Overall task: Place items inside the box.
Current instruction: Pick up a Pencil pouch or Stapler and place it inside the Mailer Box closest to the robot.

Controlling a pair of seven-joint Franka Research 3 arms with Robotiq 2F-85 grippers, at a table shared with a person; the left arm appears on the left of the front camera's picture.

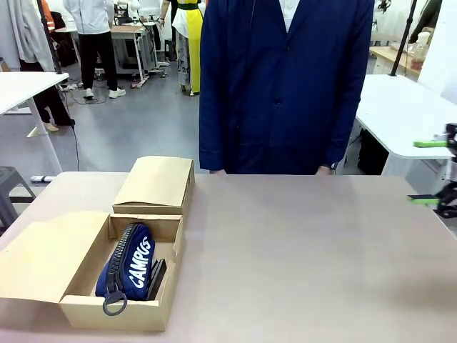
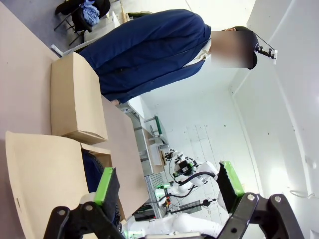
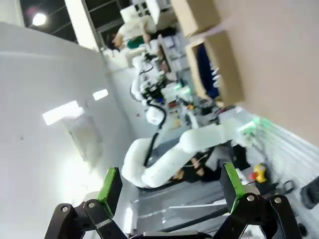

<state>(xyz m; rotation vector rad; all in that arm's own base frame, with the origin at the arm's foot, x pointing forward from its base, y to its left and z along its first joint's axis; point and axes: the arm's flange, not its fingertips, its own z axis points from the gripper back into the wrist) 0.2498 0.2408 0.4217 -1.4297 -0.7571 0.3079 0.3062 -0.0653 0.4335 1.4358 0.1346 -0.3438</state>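
Your right gripper (image 1: 433,171) sits at the tabletop's right edge, raised off the surface, its green-padded fingers (image 3: 110,183) spread wide with nothing between them. Your left gripper (image 2: 169,186) is also parted wide and empty, its fingers tilted upward, away from the tabletop.

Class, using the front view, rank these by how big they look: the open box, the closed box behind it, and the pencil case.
1. Open box, flap included.
2. Closed box; it sits farther from the camera, so its true size is unsure.
3. Pencil case, lying inside the open box.
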